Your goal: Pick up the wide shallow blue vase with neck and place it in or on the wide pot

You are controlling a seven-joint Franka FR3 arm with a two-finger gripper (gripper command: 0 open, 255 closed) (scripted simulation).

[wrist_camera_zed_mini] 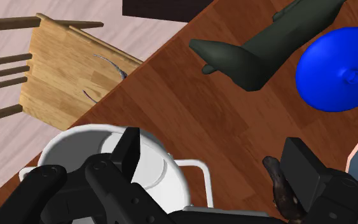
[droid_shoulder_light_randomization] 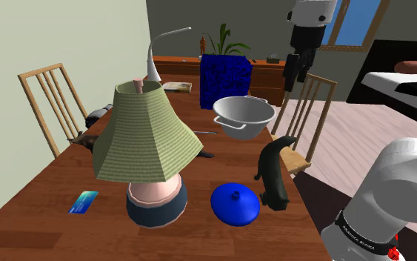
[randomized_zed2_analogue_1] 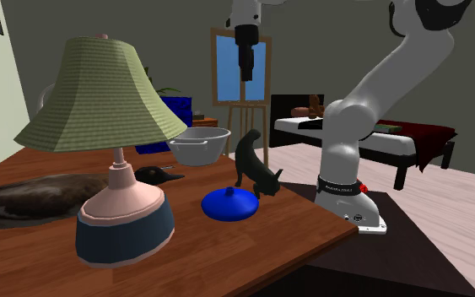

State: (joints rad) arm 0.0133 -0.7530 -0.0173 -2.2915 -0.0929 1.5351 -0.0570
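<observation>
- Black gripper (wrist_camera_zed_mini: 212, 143) hangs high above the wooden table (droid_shoulder_light_randomization: 58, 182), fingers spread apart, holding nothing.
- Blue vase (droid_shoulder_light_randomization: 235, 203) rests on the table near its edge, between a green-shaded lamp (droid_shoulder_light_randomization: 146, 141) and a black cat figurine (droid_shoulder_light_randomization: 275, 172).
- Pale pot (droid_shoulder_light_randomization: 244, 115) sits farther back, apart from the vase.

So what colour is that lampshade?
The lampshade is pale ribbed green, clearest in the shoulder view.

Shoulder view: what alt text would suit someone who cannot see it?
A shallow blue vase sits on a wooden table between a green-shaded lamp and a black cat figurine. Farther back stands a white pot, with the robot's black end effector hanging above it.
</observation>
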